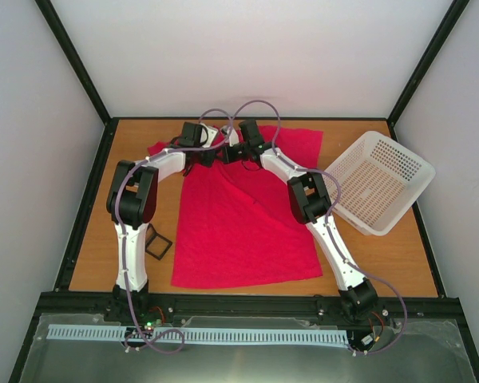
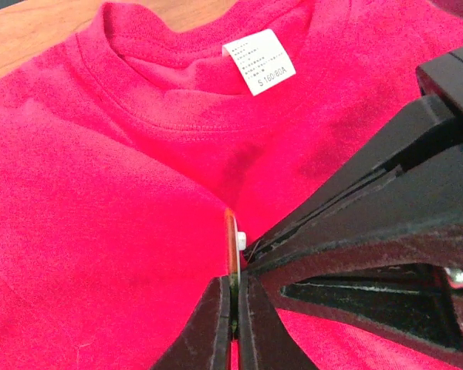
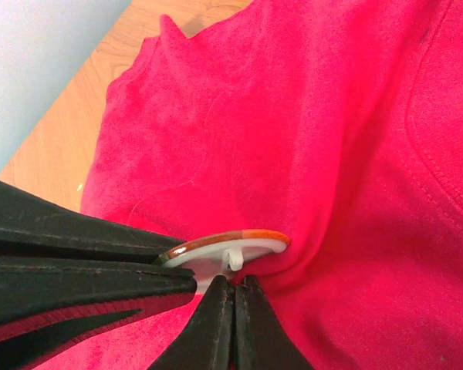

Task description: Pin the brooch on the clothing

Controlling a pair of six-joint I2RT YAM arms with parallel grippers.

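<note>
Within left pincer [image 2: 233, 285], edge-on brooch [image 2: 231, 240]

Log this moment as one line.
phase: pinning | left gripper: shut on brooch | right gripper: shut, tips at brooch's back post | brooch: touching bunched T-shirt fabric

Saw only a thin edge of the brooch [image 2: 231, 239] from the left wrist, face turned away, lower part pinched out of sight in the left gripper [image 2: 233, 281] just below the T-shirt [image 2: 100, 231] collar. From the right wrist, found much of its disc hidden between those fingers. From above, could not find it under the left gripper and right gripper [image 1: 233, 153] at the T-shirt's neck. Could not read the finer print on the neck label [image 2: 259, 62].
</note>
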